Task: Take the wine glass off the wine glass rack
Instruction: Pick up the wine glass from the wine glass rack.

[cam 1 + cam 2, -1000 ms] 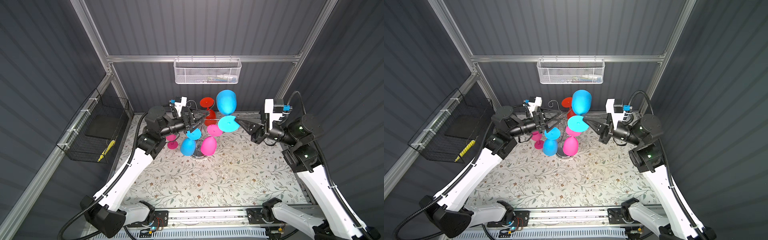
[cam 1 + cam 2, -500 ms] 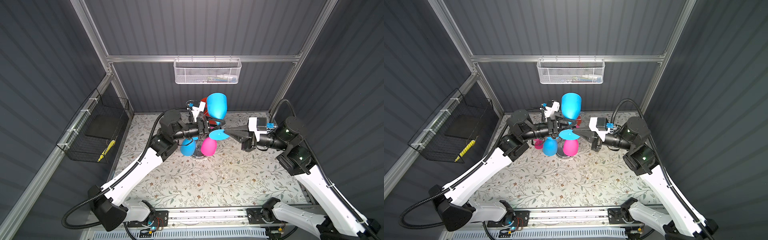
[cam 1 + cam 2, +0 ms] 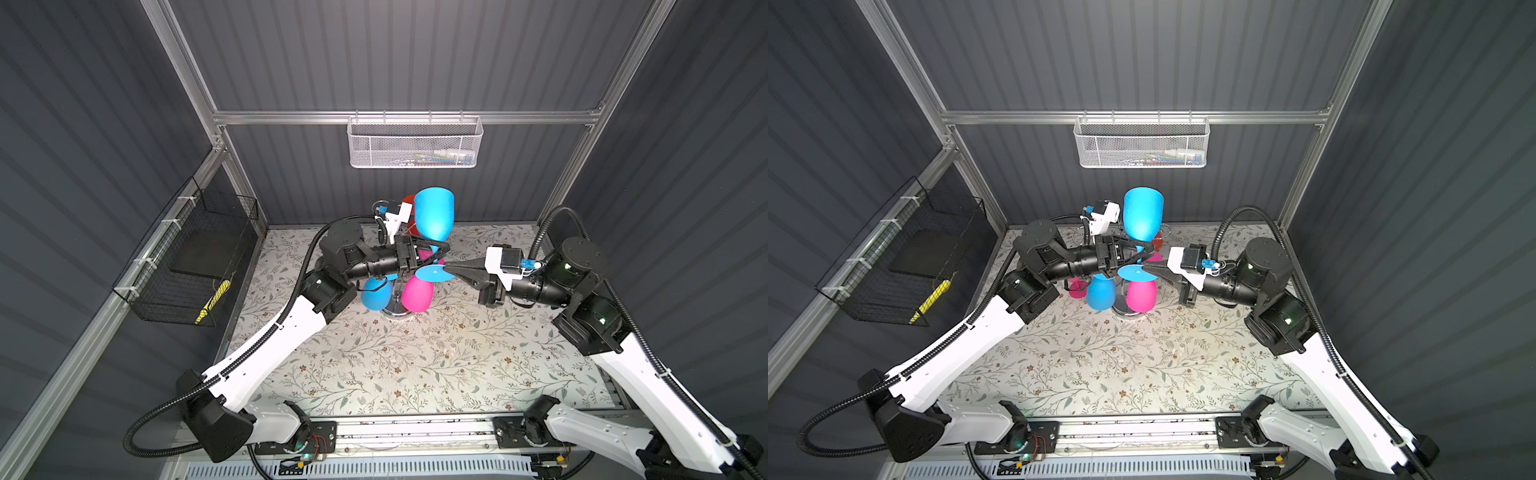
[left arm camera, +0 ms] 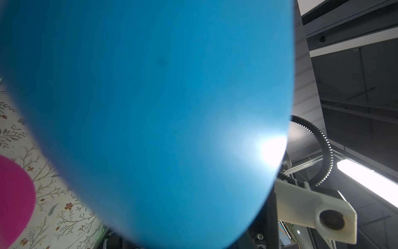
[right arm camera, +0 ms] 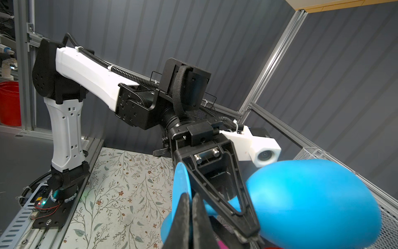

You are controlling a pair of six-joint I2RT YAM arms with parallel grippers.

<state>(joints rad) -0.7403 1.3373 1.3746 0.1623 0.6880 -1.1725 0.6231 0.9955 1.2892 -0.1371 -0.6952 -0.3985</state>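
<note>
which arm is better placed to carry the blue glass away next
Probably left. The left gripper sits around the stem just under the bowl of the blue wine glass, a steadier hold once closed. The right gripper only pinches the rim of its foot and could then let go.

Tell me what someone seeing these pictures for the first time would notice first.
A big blue wine glass stands upright in mid-air at the centre. Its foot is pinched by the right pincer, and the left pincer is at its stem. Just below, a pink glass and a second blue glass hang upside down on the chrome rack.
</note>
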